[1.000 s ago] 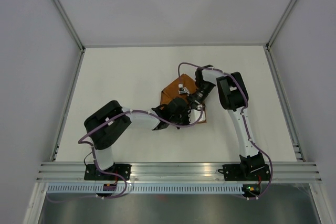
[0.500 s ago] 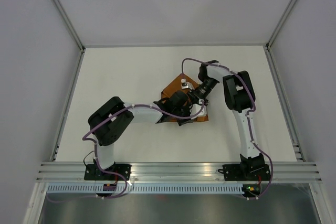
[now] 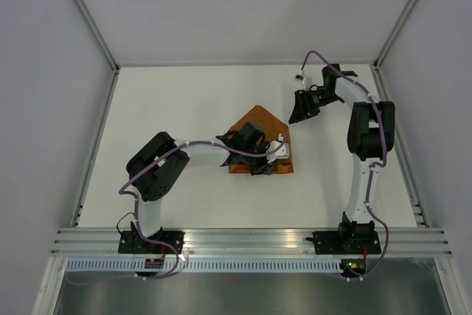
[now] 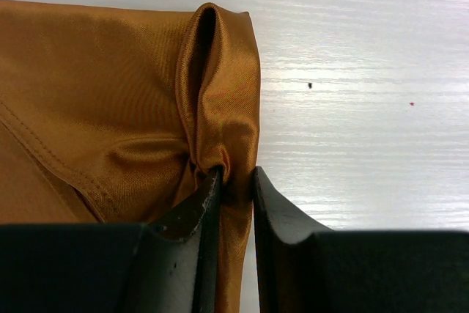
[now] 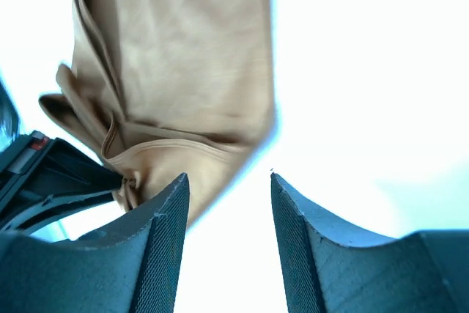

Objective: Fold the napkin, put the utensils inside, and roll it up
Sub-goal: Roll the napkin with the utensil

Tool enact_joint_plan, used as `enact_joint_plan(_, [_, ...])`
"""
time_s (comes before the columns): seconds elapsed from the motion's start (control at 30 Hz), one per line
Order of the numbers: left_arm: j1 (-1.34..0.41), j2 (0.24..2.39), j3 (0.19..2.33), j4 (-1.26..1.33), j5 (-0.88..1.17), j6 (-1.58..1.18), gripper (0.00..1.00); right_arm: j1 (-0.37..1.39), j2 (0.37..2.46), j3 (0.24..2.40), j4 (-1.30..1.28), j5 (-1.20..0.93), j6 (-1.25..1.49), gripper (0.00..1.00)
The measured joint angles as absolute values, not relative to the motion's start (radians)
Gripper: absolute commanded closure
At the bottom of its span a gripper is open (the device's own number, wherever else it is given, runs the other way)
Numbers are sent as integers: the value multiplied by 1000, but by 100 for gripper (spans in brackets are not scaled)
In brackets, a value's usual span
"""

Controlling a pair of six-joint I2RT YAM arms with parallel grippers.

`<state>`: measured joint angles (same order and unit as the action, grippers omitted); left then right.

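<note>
The rust-orange napkin (image 3: 258, 119) lies folded into a pointed shape in the middle of the table. My left gripper (image 3: 267, 158) sits at its near right edge. In the left wrist view this gripper (image 4: 236, 178) is shut on a raised fold of the napkin (image 4: 110, 100), with cloth bunched between the two fingers. My right gripper (image 3: 294, 116) hangs open beyond the napkin's far right corner, apart from it. In the right wrist view its jaws (image 5: 229, 181) hold nothing, and the napkin (image 5: 183, 49) lies ahead. The utensils are out of view.
White table (image 3: 169, 108) runs out to metal rails at the left and right edges and a wall at the back. The left arm's black wrist (image 5: 44, 174) shows beside the napkin in the right wrist view.
My right gripper has opened, let go of the napkin, and pulled away to the far right. The left gripper stays shut on the fold and has barely moved.
</note>
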<state>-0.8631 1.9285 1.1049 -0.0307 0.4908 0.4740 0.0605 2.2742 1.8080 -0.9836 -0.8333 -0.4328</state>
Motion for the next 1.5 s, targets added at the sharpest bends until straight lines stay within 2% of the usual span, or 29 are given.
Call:
enact_joint_plan(0.23, [-840,1959,1156,-113,603,435,98,-152,1993,1628,-812,-855,-401,47])
enact_joint_plan(0.43, [-812,2002,1210,-171,693,402,98,-150,1629,1338,-707,-868,-501,48])
enact_joint_plan(0.67, [-790,2024,1229,-201,768,374,98,-129,1343,1086,-826,-931,-893,48])
enact_joint_plan(0.77, [-784,2027,1230,-216,789,364,98,-112,1247,978,-934,-945,-1091,54])
enact_joint_plan(0.9, [-776,2038,1238,-229,815,353,98,-36,1118,833,-946,-940,-1202,50])
enact_joint_plan(1.0, [-772,2047,1247,-234,830,345,98,67,1066,762,-920,-924,-1211,51])
enact_joint_plan(1.5, [-758,2081,1266,-249,902,312,98,552,1060,527,-361,-599,-934,56])
